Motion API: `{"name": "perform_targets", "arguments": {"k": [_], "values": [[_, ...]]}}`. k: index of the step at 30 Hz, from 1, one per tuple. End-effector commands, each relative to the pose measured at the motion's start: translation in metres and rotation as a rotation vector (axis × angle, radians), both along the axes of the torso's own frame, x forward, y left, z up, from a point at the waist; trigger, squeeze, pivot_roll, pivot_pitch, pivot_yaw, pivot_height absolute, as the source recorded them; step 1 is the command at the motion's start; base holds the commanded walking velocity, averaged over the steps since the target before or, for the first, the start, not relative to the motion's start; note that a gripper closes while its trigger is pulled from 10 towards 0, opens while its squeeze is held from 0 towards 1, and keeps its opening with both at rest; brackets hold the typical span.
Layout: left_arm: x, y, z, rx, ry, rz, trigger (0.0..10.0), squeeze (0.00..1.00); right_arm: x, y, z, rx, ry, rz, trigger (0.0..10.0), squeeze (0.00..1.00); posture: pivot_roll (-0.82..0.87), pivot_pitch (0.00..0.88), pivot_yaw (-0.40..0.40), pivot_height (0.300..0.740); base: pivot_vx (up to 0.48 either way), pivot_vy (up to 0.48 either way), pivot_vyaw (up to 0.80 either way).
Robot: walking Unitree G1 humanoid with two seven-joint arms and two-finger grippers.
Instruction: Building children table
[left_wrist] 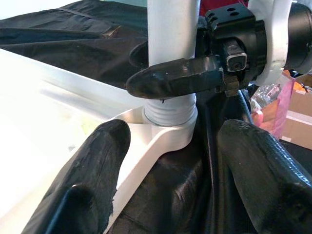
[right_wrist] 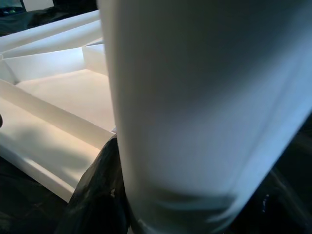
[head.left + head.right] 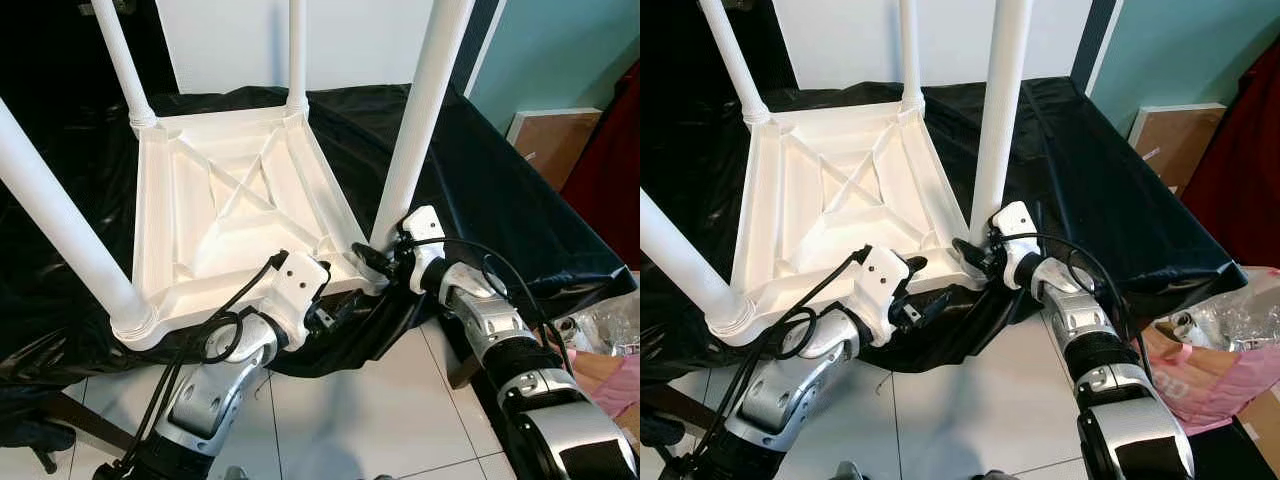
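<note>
1. The upside-down white plastic children's table point(image 3: 235, 215) lies in the frame's centre on the counter draped in black sheeting point(image 3: 480, 200), four legs up.
2. The near-right white tubular leg point(image 3: 420, 110) looks light, stiff and slick; best gripped low by its ribbed collar.
3. The right gripper point(image 3: 385, 265) has its fingers clamped on that leg's base.
4. The left gripper point(image 3: 925, 300) holds its fingers apart at the table's near corner.
5. No writing is legible.

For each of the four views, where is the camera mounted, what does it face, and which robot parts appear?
Left eye: head, down at upturned table; both arms.
Right eye: same scene; right gripper on near-right leg.
Left wrist: along left gripper, toward leg socket and right gripper.
Right wrist: pressed close to that leg.
All share that leg.
</note>
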State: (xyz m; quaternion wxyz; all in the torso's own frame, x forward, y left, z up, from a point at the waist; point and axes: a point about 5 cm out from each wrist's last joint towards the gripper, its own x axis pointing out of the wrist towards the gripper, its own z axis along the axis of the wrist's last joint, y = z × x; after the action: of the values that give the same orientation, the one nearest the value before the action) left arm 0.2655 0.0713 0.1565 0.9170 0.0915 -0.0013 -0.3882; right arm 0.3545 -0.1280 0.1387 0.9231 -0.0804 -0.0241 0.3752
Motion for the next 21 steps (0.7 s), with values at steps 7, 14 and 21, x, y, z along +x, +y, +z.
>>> {"name": "perform_targets", "arguments": {"k": [7, 14, 21], "values": [[-0.001, -0.002, -0.001, 0.001, -0.007, -0.012, 10.0, 0.0, -0.006, -0.004, -0.02, -0.001, 0.084, -0.033, 10.0, 0.0, 0.04, 0.061, -0.077, 0.74, 0.0, 0.0, 0.0], [-0.001, -0.002, -0.002, 0.002, -0.007, -0.017, 10.0, 0.0, -0.008, 0.003, -0.023, 0.022, 0.074, -0.162, 10.0, 0.0, 0.04, 0.055, -0.072, 0.74, 0.0, 0.0, 0.0], [-0.002, -0.003, -0.002, 0.003, -0.005, -0.027, 10.0, 0.0, -0.014, 0.013, -0.032, 0.109, 0.09, -0.438, 10.0, 0.0, 0.04, 0.049, -0.069, 0.74, 0.0, 0.0, 0.0]]}}
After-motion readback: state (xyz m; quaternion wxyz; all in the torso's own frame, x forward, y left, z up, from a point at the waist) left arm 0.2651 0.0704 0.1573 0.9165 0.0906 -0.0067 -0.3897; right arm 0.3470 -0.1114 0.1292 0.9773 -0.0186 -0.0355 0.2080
